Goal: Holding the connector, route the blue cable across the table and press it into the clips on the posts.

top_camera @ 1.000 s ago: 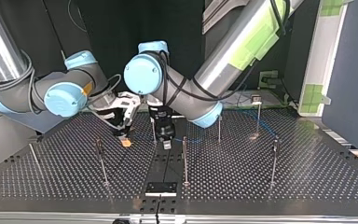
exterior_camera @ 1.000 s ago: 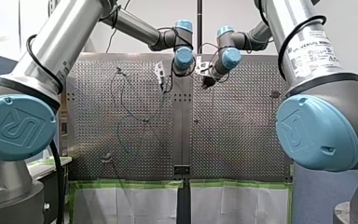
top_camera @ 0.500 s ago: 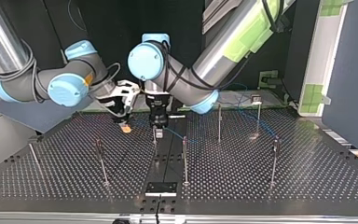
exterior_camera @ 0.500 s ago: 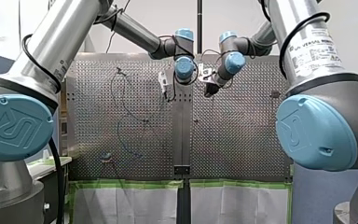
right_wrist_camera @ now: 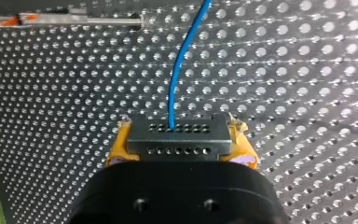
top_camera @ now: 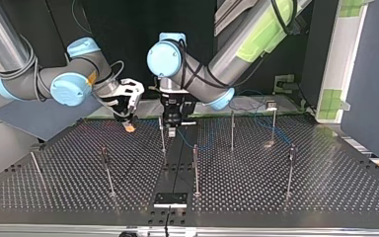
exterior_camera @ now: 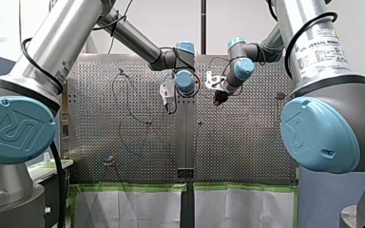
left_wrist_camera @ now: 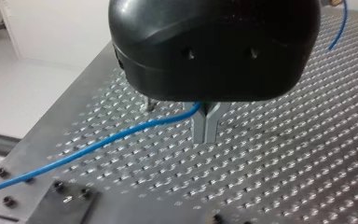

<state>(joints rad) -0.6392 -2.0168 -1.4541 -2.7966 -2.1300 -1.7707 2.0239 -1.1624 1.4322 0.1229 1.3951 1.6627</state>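
my right gripper (right_wrist_camera: 179,148) clamps the connector (right_wrist_camera: 177,135), and my left gripper (left_wrist_camera: 205,136) pinches its blue cable (right_wrist_camera: 171,93) further along.

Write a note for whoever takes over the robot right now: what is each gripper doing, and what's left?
My left gripper: shut on the blue cable, partway along it.
My right gripper: shut on the connector, cable running out ahead.
Done: both holds.
To do: carry the cable across to the posts and press it into their clips; I cannot tell whether any clip holds it yet.
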